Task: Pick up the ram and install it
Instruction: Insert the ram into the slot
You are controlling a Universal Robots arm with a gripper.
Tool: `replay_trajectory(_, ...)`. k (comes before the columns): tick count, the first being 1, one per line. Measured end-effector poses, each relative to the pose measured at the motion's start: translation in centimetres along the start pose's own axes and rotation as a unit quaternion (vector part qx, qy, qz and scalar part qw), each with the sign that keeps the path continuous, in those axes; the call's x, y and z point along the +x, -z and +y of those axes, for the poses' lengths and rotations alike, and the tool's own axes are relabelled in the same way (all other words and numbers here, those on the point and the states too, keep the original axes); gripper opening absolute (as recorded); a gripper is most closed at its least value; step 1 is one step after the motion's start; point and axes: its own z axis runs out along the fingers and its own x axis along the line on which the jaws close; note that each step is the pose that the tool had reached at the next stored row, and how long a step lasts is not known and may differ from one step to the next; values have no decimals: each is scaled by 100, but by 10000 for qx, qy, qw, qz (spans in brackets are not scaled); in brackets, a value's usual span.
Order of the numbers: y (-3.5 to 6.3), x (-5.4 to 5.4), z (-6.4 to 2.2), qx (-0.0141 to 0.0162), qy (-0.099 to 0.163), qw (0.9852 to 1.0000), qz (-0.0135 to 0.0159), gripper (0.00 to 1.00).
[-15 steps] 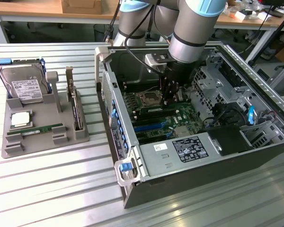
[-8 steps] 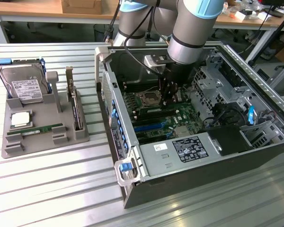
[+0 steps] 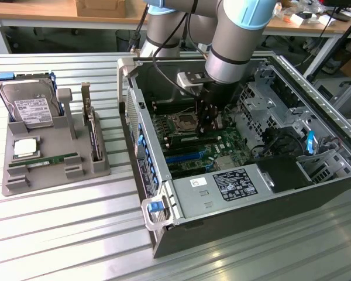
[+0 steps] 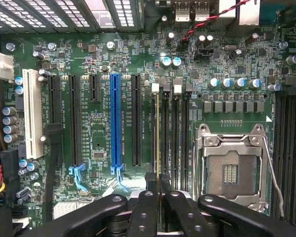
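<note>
Inside the open grey computer case [image 3: 316, 175], the black gripper [image 4: 157, 185] pinches a thin green ram stick [image 4: 158, 133] edge-on over the green motherboard's [image 4: 98, 148] black memory slots [image 4: 175, 133]

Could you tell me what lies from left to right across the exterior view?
Grey parts tray holding a hard drive, a processor chip and a ram → open computer case with the gripper down over its motherboard → drive cage.

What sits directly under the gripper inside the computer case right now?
Under the gripper lies the motherboard, with a thin ram stick standing edge-on in the memory slots. The fingers cover the stick's near end.
</note>
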Motion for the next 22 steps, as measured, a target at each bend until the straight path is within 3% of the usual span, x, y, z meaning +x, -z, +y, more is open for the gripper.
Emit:
replay_trajectory(19,-67,-6,10,0,0,10000,0,12)
replay_trajectory(22,-63,-6,10,0,0,10000,3,19)
